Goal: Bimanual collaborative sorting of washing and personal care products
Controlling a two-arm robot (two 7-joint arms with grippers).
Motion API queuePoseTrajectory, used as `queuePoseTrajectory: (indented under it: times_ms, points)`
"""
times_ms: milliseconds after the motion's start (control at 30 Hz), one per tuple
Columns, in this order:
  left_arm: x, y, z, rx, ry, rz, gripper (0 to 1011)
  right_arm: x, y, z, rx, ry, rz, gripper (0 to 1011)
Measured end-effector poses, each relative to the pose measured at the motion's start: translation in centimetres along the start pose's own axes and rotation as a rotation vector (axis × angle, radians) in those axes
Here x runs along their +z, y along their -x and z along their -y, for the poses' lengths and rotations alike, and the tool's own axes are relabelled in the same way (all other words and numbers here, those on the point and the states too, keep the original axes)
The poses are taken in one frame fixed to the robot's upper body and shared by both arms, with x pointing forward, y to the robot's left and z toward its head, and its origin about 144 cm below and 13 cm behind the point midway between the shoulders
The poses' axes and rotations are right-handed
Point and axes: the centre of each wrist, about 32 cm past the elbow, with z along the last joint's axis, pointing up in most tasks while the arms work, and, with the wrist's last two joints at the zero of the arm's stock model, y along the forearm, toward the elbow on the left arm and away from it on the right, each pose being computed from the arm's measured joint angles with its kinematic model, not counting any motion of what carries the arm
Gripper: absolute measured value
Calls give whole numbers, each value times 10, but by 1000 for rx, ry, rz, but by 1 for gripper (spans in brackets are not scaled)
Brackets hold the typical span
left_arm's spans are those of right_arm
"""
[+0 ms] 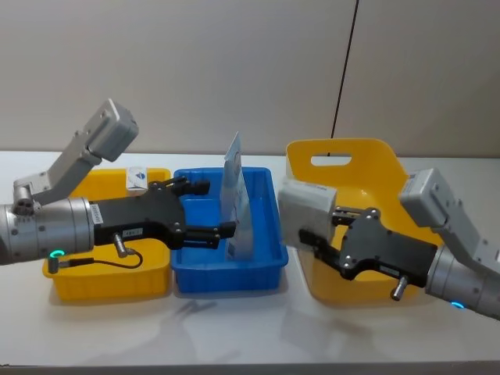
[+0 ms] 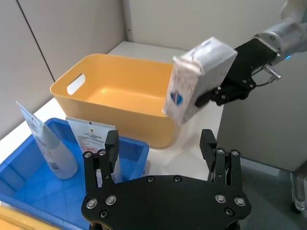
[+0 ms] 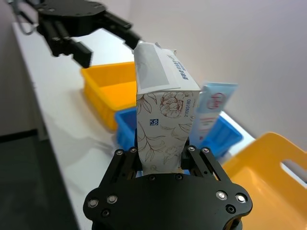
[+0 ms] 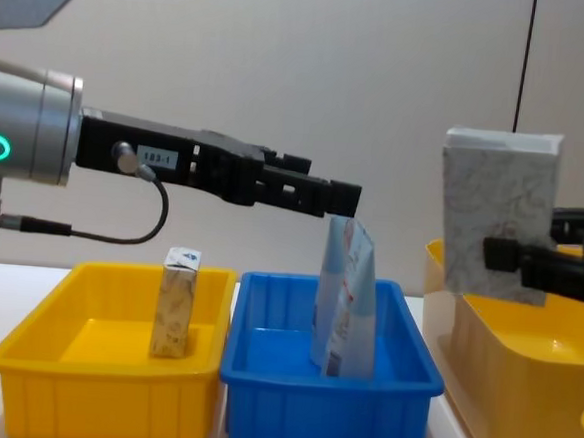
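Right gripper (image 1: 322,225): It was seen nearest the camera, to the right of the blue tray (image 1: 226,280). Its fingers were clamped on the lower part of a carton.

Held carton (image 1: 306,205): A beige floral print and a white top were shown. It was held clear of the table, right of the blue tray, by the left wall of the basket.

Left gripper (image 1: 216,208): It was reached out above the blue tray with its fingers spread apart. Nothing was held between them, and the tips were placed just beside the tops of the pouches.

Basket (image 1: 351,176): A large yellow basket with a handle slot was set on the table, right of the blue tray.

Table (image 1: 234,328): A white surface was seen under the blue tray and the other containers.

Yellow tray (image 1: 109,281): It was set against the blue tray's left side.

Pouches (image 1: 234,203): Two light-blue pouches were stood upright inside the blue tray.

Small carton (image 1: 138,178): It was stood upright in the yellow tray, left of the blue tray.
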Motion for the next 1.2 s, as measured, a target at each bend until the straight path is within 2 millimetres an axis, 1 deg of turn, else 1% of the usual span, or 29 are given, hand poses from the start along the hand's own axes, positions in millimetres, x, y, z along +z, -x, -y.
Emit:
queuePoseTrajectory:
  times_ms: [367,667,1200]
  points:
    - [-4,0,4,28,-28,-43,1001,-2,13,4,-185,-3,-16,357]
    - [-6,1,6,40,-41,-58,1001,-2,21,4,-325,5,-27,357]
    - [-7,1,7,48,-49,-68,1001,1,31,-5,-601,62,-60,357]
